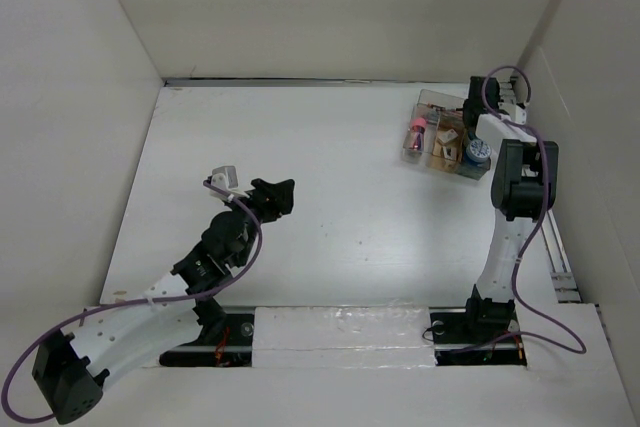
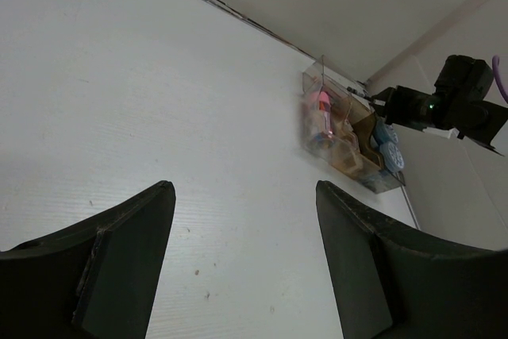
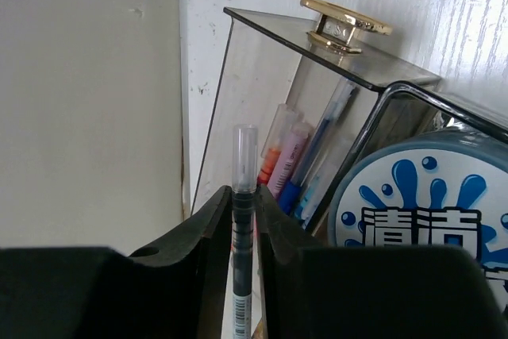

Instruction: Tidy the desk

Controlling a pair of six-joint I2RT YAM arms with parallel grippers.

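**Right jaws clamped on a pen at the tray; left jaws apart**

Only the top external view shows you the whole worktop (image 1: 350, 217). It fills the middle of the frame, from the arm bases at the bottom to the back wall, and the clear tray (image 1: 428, 102) sits on it at the upper right. The right jaws are too small there for you to tell what they hold.

The right wrist view settles it. At lower centre the right jaws are clamped on a pen (image 3: 242, 228) with a clear cap, just in front of the tray's wall. Orange, pink and blue pens (image 3: 290, 160) stand inside the tray. At the right edge a round tub (image 3: 429, 204) bears bold Chinese characters among blue splashes, cut off by the frame. You can read no other writing.

In the left wrist view the left jaws stand wide apart above the worktop, with the tray far off at upper right.
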